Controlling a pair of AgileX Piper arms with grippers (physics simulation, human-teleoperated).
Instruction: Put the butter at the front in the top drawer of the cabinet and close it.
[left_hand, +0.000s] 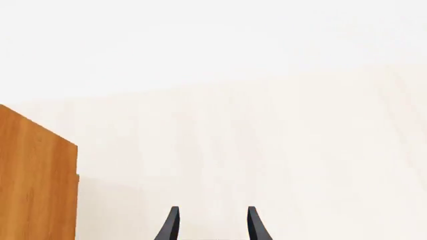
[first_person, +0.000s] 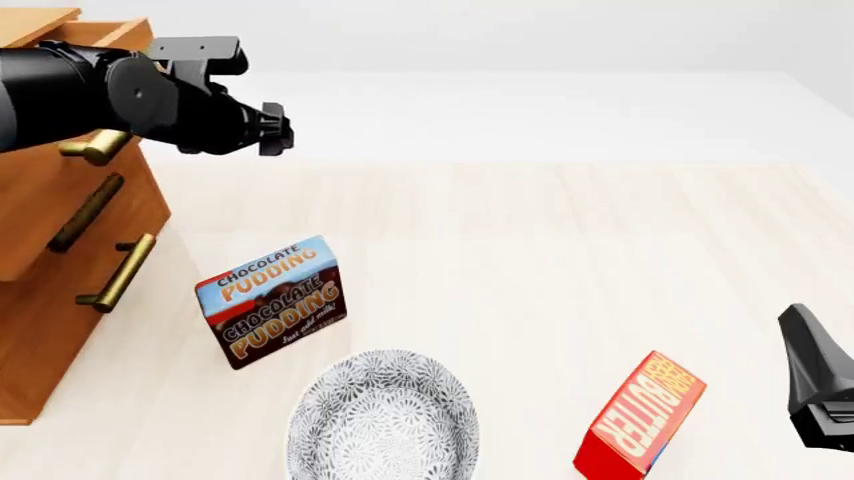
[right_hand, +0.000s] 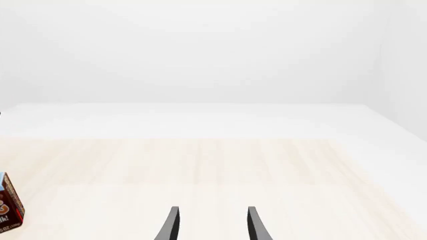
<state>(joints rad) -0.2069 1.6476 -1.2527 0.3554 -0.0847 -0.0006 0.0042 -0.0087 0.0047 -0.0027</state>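
The butter, a red carton with an orange lettered face, stands tilted near the table's front right. My right gripper hovers just right of it, open and empty, as the right wrist view shows. The cabinet stands at the left edge, and its wooden corner appears in the left wrist view. The top drawer looks pulled out and is partly hidden behind my left arm. My left gripper is high beside the drawer, pointing right over the table, fingers apart with nothing between them.
A Chocolate Pudding box stands left of centre, and its edge shows in the right wrist view. A patterned grey bowl sits at the front centre. Brass handles stick out of the cabinet front.
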